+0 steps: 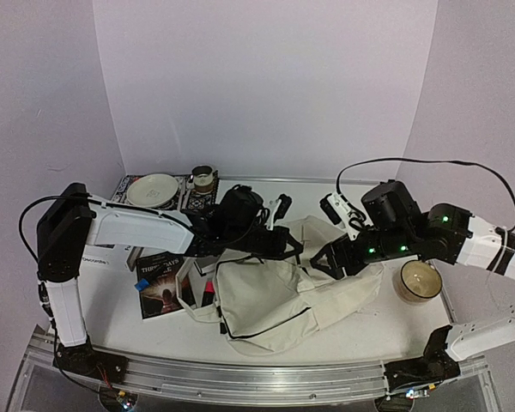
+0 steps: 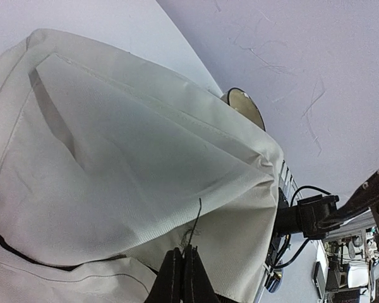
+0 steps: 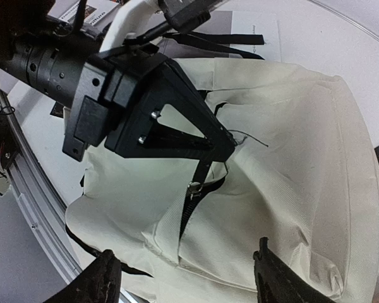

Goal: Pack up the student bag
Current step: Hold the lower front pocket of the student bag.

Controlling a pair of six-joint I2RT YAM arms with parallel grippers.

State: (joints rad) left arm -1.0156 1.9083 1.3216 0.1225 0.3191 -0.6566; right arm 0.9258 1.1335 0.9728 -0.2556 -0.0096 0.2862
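At the left, a book [image 1: 159, 287] lies flat just beside the student bag [image 1: 275, 300], handy for packing. The bag sprawls mid-table, and the left gripper [image 2: 182, 255] is clamped on the thin cord of its zipper pull, probably to work the zipper. The right gripper [image 3: 186, 278] hovers over the bag, jaws spread wide and empty, likely ready to help with the zipper.

Plain pale lilac wall [image 1: 266, 86] stands flat behind left claw [image 1: 296, 250] and right claw [image 1: 323, 262], turning at corners to run past both sides. White surface [image 1: 369, 335] under the claws, far edge straight. Metal rail [image 1: 266, 379] along the surface edge nearest the arm bases. Light even and soft, shadows faint.
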